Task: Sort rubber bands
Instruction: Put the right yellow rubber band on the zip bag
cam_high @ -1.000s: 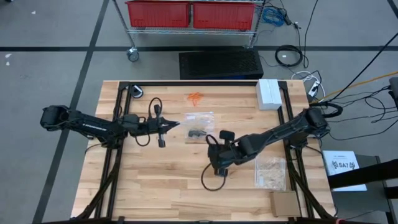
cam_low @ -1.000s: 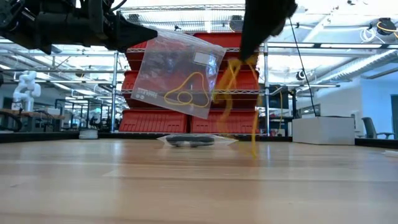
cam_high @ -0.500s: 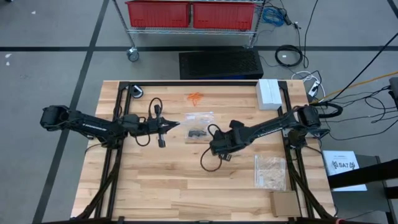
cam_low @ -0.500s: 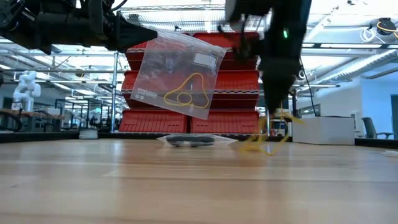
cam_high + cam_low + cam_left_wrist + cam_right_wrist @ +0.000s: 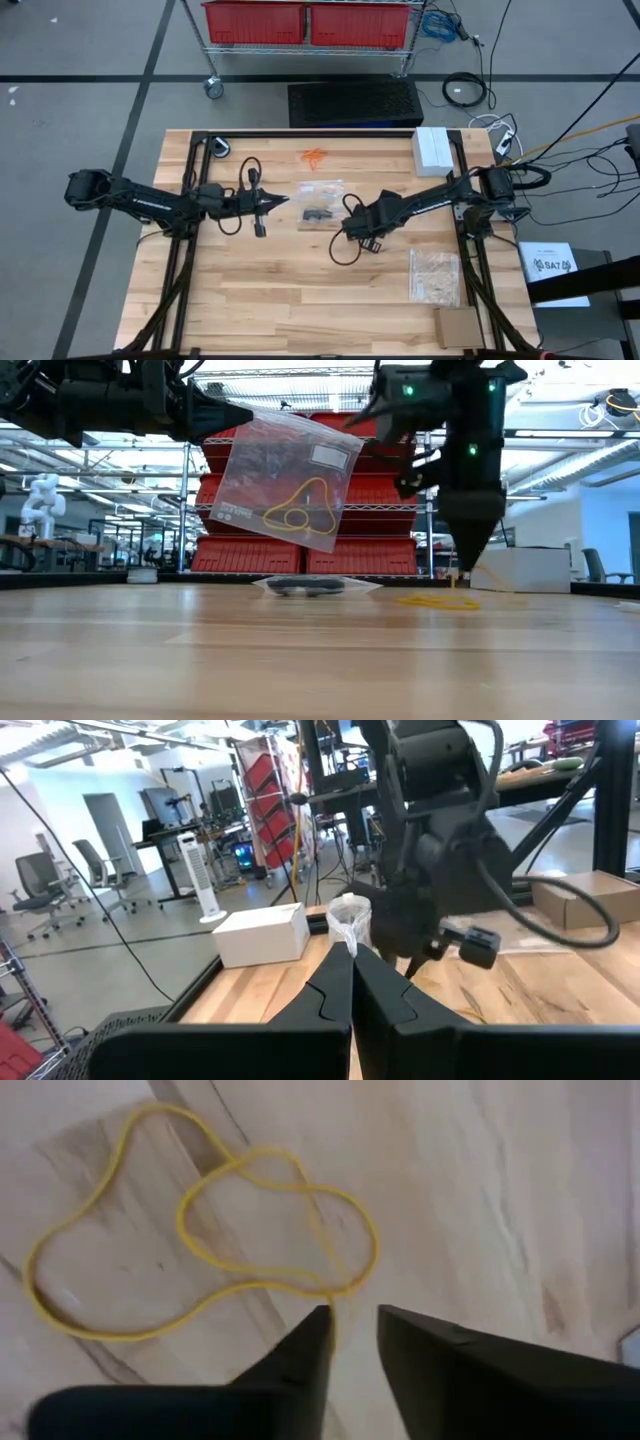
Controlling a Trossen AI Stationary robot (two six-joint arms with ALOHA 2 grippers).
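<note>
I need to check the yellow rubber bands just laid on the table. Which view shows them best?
The right wrist view: the thin yellow rubber bands fill it, looped flat on wood. The low view shows them edge-on; the high view hides them under the right gripper; the left wrist view shows none.

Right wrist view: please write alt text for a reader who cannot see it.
Two thin yellow rubber bands lie overlapping on the pale wooden table. The right gripper hovers just above them, its two dark fingers slightly apart, with a strand of band running between them.

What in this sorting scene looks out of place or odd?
The yellow rubber bands lie loose and tangled on the table under the right gripper, not in the clear bag the left gripper holds up.
</note>
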